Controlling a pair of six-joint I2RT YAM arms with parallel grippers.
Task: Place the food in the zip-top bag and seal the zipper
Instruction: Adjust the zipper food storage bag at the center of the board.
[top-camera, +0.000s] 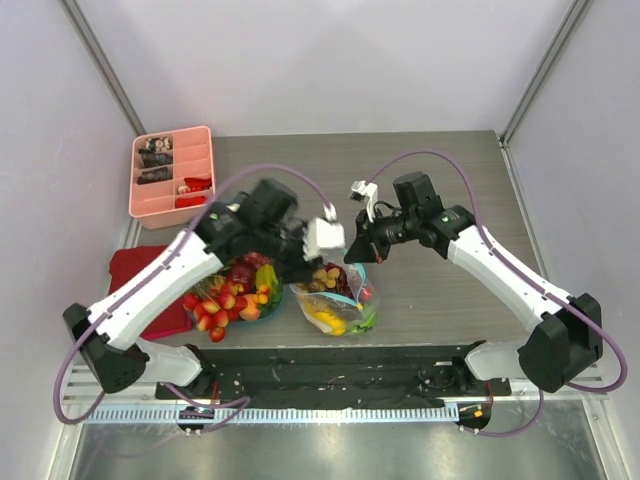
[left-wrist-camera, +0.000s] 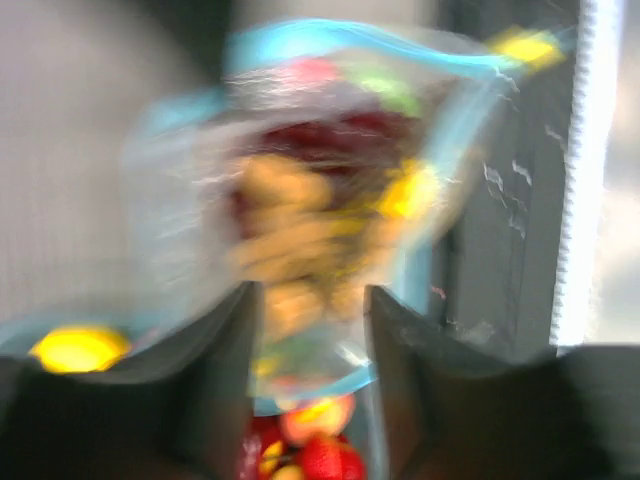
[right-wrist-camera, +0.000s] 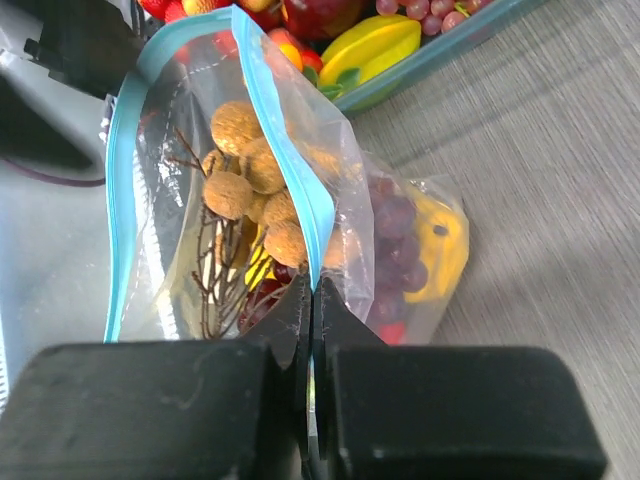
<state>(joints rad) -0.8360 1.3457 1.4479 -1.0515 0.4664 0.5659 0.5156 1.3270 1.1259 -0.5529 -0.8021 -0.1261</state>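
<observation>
Right pincer (right-wrist-camera: 312, 300) is closed tight, its fingers pinching the teal-blue zipper (right-wrist-camera: 285, 160) at one end of the mouth of the zip-top bag (right-wrist-camera: 360, 200) and lifting that edge off the tabletop (top-camera: 450, 300). Left pincer (left-wrist-camera: 310, 295) is partly open, with a clear gap between its fingers (left-wrist-camera: 215, 390). The bag's mouth is right in front of them. That view is heavily blurred, so I cannot tell if they touch the plastic; nothing is visibly gripped.

The bag sits near the near edge of the tabletop, about mid-width, mouth up and gaping. Food inside: brown nuts (right-wrist-camera: 245, 165) on twigs at the top, purple grapes (right-wrist-camera: 395, 225) and a yellow piece (right-wrist-camera: 445, 250) lower down, something red at the bottom.

Around it:
- The teal bowl (right-wrist-camera: 440, 57) is just left of the bag and heaped with more food (top-camera: 225, 300): red berries, yellow and green pieces.
- The left arm (top-camera: 170, 275) crosses above the bowl and hides its far part in the top view.
- The dark red cloth (top-camera: 135, 270) lies at the left edge, next to the bowl.
- The pink divided tray (top-camera: 172, 175) is at the far left corner, well apart from the bag.
- Purple cables (top-camera: 420, 155) arch over both arms.
</observation>
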